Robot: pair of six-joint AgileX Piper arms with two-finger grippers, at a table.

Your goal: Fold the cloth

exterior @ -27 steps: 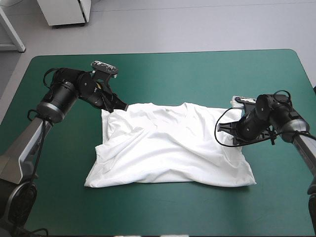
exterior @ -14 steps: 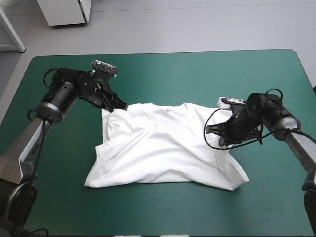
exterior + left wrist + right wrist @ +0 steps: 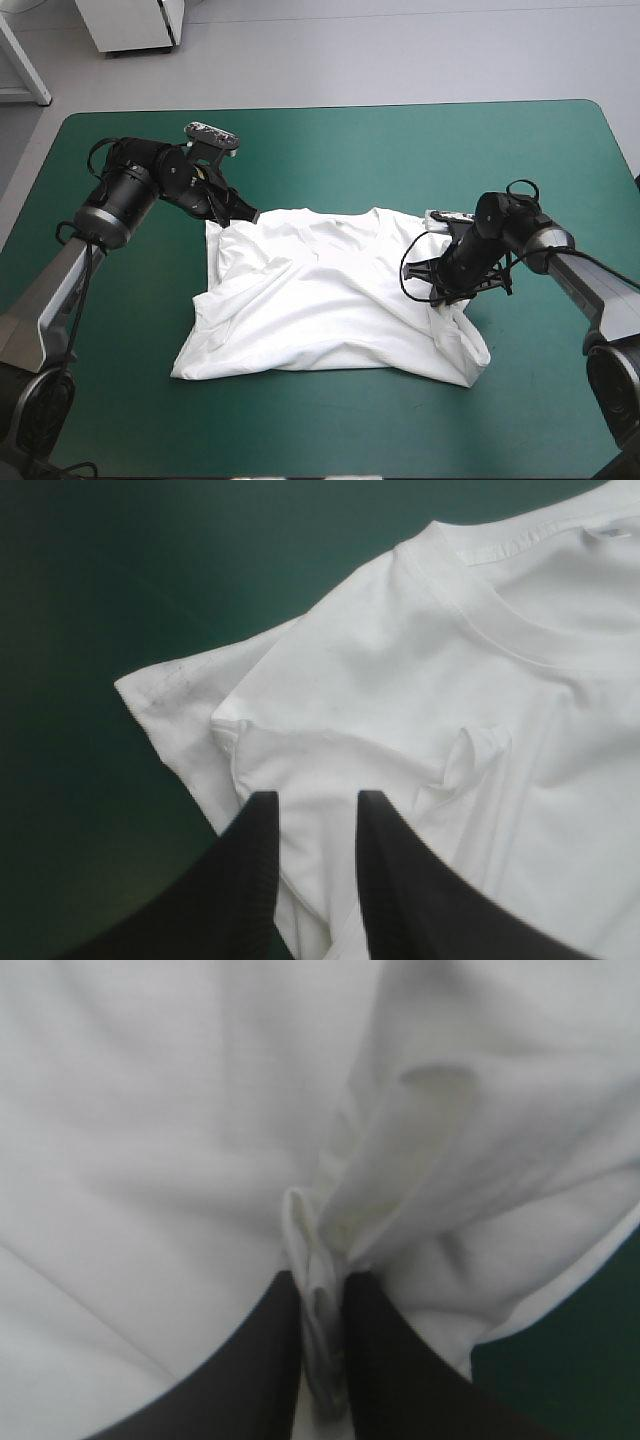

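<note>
T-shirt (image 3: 310, 300) lies white and rumpled, right edge bunched inward, only the right jaws pinching it.

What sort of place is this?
Probably a robotics lab bench: a table with a teal-green cover, and two robot arms, left gripper empty and right gripper shut on a white T-shirt.

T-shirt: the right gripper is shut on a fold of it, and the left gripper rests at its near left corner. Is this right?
Not quite. The right gripper is indeed shut on a fold of the T-shirt, but the left gripper rests at its far left corner, not the near one. The high view shows this.
</note>
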